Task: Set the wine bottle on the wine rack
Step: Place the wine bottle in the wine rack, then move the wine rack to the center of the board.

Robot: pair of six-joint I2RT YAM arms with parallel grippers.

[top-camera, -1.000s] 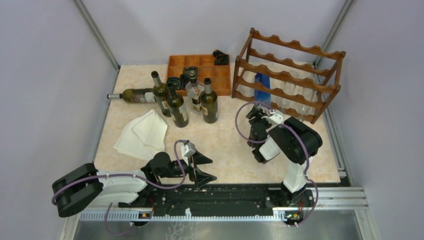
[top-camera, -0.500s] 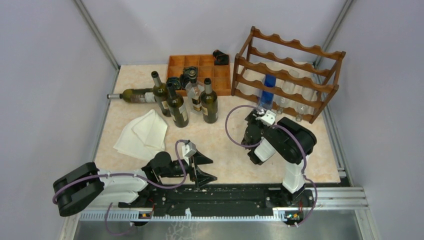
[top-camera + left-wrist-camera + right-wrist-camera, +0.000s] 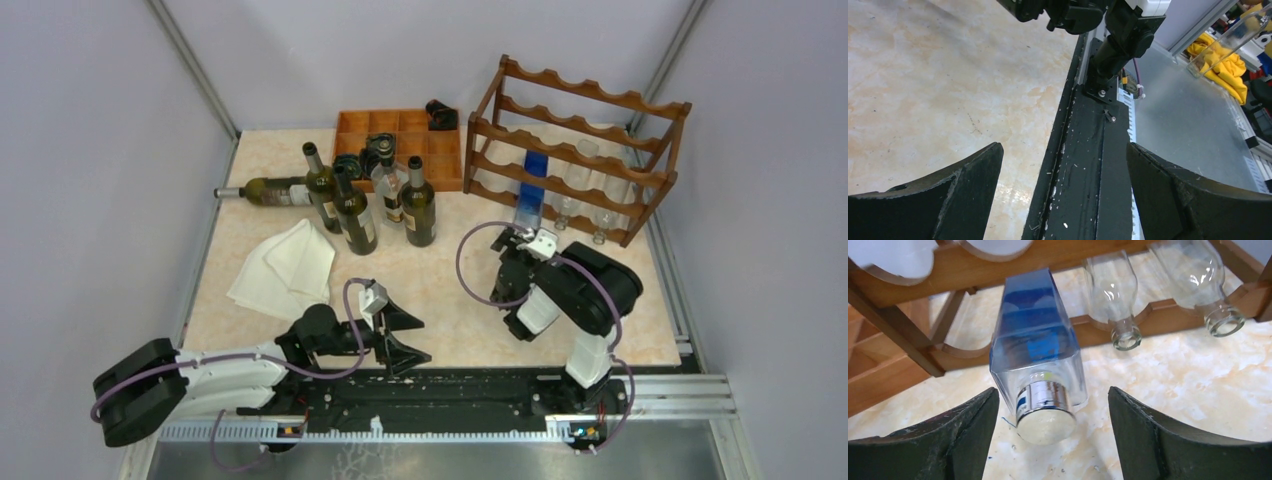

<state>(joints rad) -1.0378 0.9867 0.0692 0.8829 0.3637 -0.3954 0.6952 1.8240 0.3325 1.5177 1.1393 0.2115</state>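
The wine bottle (image 3: pixel 531 186) is square, clear and blue, with a silver cap (image 3: pixel 1045 412). It lies sloping in the lower tier of the reddish-brown wine rack (image 3: pixel 575 150), cap end down towards the table. In the right wrist view the wine bottle (image 3: pixel 1035 335) passes under a rail of the wine rack (image 3: pixel 908 335). My right gripper (image 3: pixel 1053 391) is open, one finger on each side of the cap and touching neither side. From above, the right gripper (image 3: pixel 518 240) sits just in front of the rack. My left gripper (image 3: pixel 416 338) hangs open and empty over the front rail (image 3: pixel 1088 165).
Several dark bottles (image 3: pixel 350 205) stand at the left middle, and one lies flat (image 3: pixel 270 190). A white cloth (image 3: pixel 285 262) lies in front of them. An orange-brown compartment tray (image 3: pixel 400 135) is at the back. Clear glass bottles (image 3: pixel 1110 295) lie in the rack beside the blue one.
The right gripper opened off the blue bottle's neck and drew back a little. The left arm has barely shifted.
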